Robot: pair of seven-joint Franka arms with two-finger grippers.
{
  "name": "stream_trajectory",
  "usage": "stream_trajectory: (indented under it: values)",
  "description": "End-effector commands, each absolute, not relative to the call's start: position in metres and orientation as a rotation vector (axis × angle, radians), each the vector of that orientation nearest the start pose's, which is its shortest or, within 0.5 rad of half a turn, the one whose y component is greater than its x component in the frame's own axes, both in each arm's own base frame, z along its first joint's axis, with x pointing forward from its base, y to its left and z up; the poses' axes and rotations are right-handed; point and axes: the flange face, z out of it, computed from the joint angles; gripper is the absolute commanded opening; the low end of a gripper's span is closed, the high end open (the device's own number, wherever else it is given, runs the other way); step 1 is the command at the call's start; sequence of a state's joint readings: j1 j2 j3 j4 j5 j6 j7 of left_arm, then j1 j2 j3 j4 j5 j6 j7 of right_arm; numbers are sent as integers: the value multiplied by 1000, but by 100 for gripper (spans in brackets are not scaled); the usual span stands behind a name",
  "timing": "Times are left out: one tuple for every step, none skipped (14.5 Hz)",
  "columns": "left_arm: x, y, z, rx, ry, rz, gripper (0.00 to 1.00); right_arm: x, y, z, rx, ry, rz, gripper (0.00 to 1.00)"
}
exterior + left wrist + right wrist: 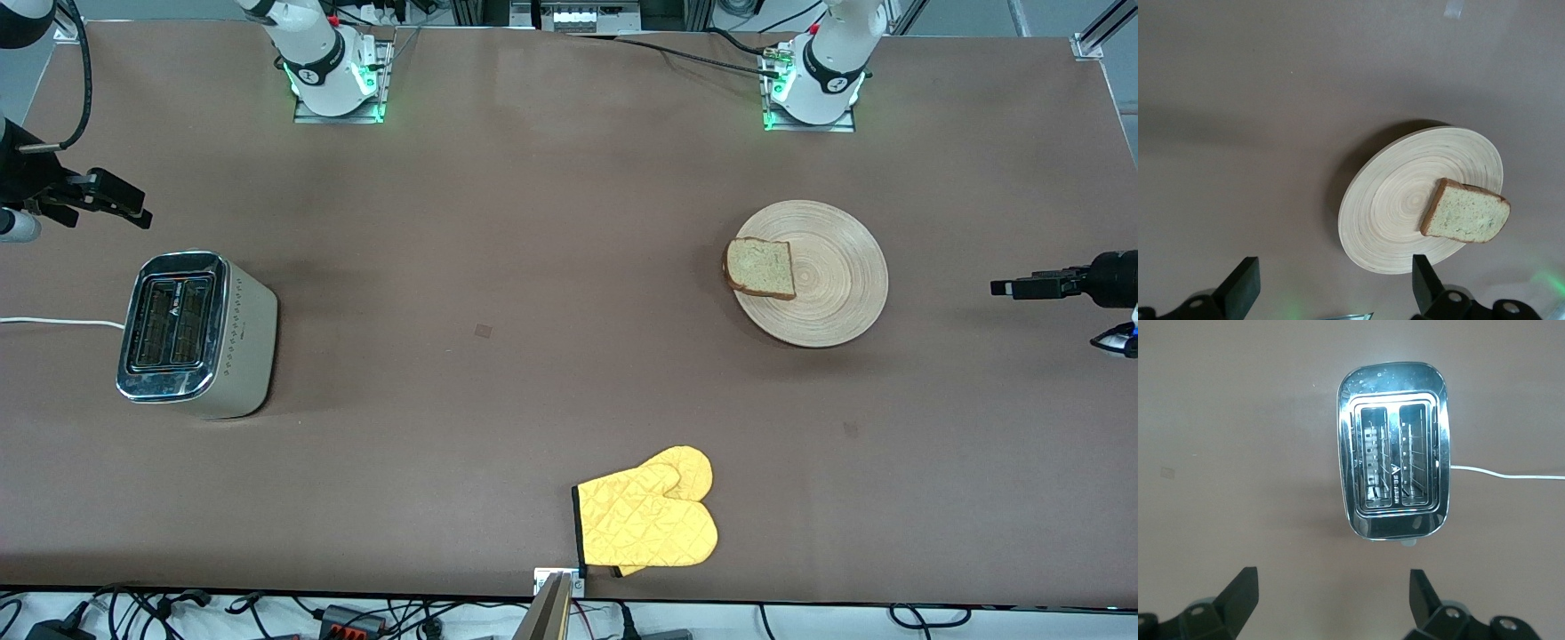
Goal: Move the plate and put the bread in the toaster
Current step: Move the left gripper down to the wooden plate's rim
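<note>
- Front view: plate [813,274] sits on the table [533,222] toward the left arm's end, in front of the left arm's base. Bread [761,268] lies flat on the plate, on the rim side facing the right arm's end, 1 corner overhanging the rim a bit.
- Front view: toaster [196,333] stands at the right arm's end, well apart from the plate, 2 slots up and empty, white cord [53,322] trailing off the table edge. Yellow oven mitt [649,516] lies near the camera edge, clear of both.
- Front view: left pincer [1009,287] hovers over the table at the left arm's end, pointing at the plate; it's the nearer arm by far. Right pincer [133,212] hangs over the table by the toaster, waiting.
- Left wrist view: left pincer [1331,293] released, fingers [1241,287] spread wide, nothing between. Plate [1421,200] lies ahead of the pincer, near rim roughly in line with the gap; bread [1465,217] is on the right side of the plate.
- Right wrist view: right pincer [1331,603] released too, empty. Toaster [1393,477] is straight ahead, slots' long axis running away from the pincer.
- Judgement: plate grab by the left arm looks like the next step; rim is thin and low, so a slip is possible.
</note>
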State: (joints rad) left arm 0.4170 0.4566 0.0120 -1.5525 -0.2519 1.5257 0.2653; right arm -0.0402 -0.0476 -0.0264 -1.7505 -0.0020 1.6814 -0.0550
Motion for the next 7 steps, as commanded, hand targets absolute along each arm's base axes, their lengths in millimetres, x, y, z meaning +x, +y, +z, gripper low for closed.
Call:
stream_trajectory:
  values:
    - [573, 253, 310, -3641, -270, 684, 100, 543, -40, 582, -3150, 3, 30, 100]
    - [562, 264, 292, -3713, -296, 685, 100, 543, -40, 582, -3151, 3, 30, 100]
    - [554, 265, 273, -3795, -284, 680, 100, 543, -40, 582, -3151, 0, 30, 100]
    - [546, 262, 255, -3874, -246, 661, 100, 543, -40, 583, -3152, 3, 28, 100]
    - [538, 255, 240, -3932, -219, 669, 98, 543, -40, 583, -3152, 3, 28, 100]
    - [530, 249, 231, -3965, -203, 682, 96, 543, -40, 582, -3151, 3, 30, 100]
    - [525, 242, 221, -4013, -186, 665, 95, 543, -40, 582, -3151, 3, 30, 100]
